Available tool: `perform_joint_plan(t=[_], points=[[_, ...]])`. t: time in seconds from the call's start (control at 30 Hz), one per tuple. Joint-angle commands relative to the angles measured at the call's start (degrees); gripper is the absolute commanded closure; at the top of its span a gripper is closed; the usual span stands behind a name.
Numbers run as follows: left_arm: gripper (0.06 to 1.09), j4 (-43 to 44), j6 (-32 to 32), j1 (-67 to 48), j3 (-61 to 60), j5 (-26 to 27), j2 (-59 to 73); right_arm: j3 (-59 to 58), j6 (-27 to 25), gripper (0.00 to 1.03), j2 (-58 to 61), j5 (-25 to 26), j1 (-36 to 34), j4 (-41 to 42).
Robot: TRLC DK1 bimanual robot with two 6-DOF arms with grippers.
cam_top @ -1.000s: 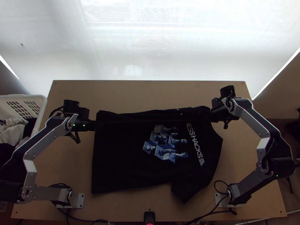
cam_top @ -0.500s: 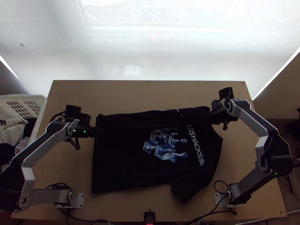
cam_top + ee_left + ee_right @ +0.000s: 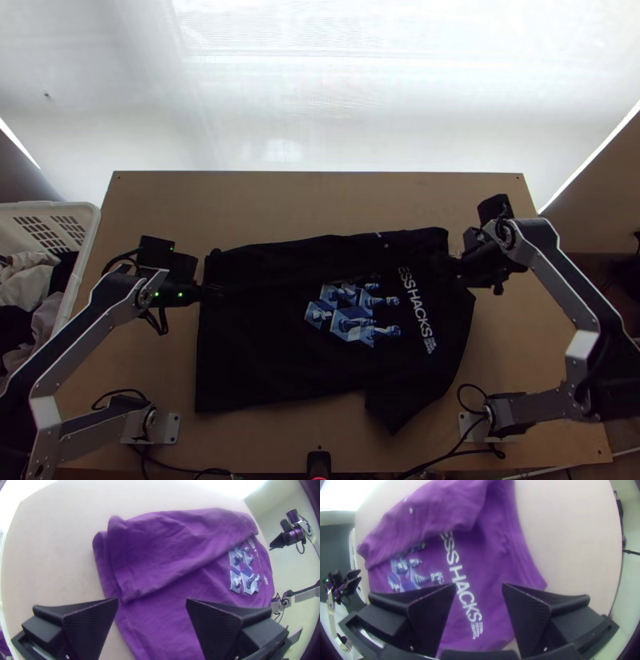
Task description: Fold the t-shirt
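The left arm bends inward, its left tool pointing toward the right arm. The right arm's bend roughly mirrors it, with the right tool aimed back across. Each tool stands open, its two flat black fingers spread wide apart.
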Motion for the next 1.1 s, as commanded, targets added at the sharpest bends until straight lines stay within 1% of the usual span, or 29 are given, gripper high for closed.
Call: perform_joint_plan(t=[0.0, 0.1, 0.17, 0.33, 0.4, 0.43, 0.47, 0.53, 0.57, 0.63, 0.67, 0.7, 0.73, 1.07], points=[[0.10, -2.99, 0.63, 1.15, -0.53, 1.20, -5.56, -5.34, 1.74, 0.37, -9.58, 0.02, -1.86, -13.91], [0.10, -5.98, 1.51, 0.89, -0.97, 1.20, -5.56, -7.63, 1.74, 0.37, -11.34, -0.06, -3.88, -20.33], [0.10, -7.12, 2.47, 0.10, -1.41, 1.20, -6.17, -8.86, 1.82, 0.37, -13.19, -0.06, -4.58, -21.56], [0.10, -7.65, 3.09, -3.42, -2.03, 1.20, -8.02, -13.52, 3.23, 0.37, -15.56, -1.91, -4.76, -21.64], [0.10, -7.12, 3.00, -3.86, -1.94, 1.20, -7.84, -15.98, 3.23, 0.37, -15.91, -4.81, -4.49, -21.47], [0.10, -7.03, 3.00, -3.94, -1.76, 1.20, -7.84, -17.12, 2.97, 0.37, -16.09, -6.04, -3.97, -20.94], [0.10, -6.85, 2.91, -4.21, -1.68, 1.11, -7.75, -18.44, 2.70, 0.37, -15.74, -5.95, -3.97, -20.85], [0.10, -6.68, 2.74, -4.38, -1.15, 0.93, -7.49, -20.99, 0.07, 0.37, -15.47, -6.92, -5.02, -20.94], [0.10, -6.68, 2.65, -4.47, -0.89, 0.85, -7.40, -21.52, -0.20, 0.37, -15.65, -7.01, -5.64, -20.94], [0.10, -6.68, 2.65, -4.47, -0.45, 0.49, -7.23, -21.60, 1.30, 0.37, -16.09, -7.01, -7.31, -20.94], [0.10, -6.68, 2.56, -4.38, -0.27, 0.49, -6.96, -22.13, 1.91, 0.34, -16.18, -7.01, -7.74, -20.94], [0.10, -6.59, 2.56, -4.38, -0.09, 0.41, -6.70, -22.66, 2.79, 0.29, -15.56, -7.01, -7.74, -20.94], [0.10, -6.59, 2.47, -4.38, -0.01, 0.32, -6.35, -23.36, 2.88, 0.28, -14.77, -7.01, -7.83, -20.94], [0.10, -5.27, 1.42, -4.56, 1.05, -0.39, -4.50, -26.17, 3.23, 0.28, -12.13, -7.27, -6.16, -18.66]])
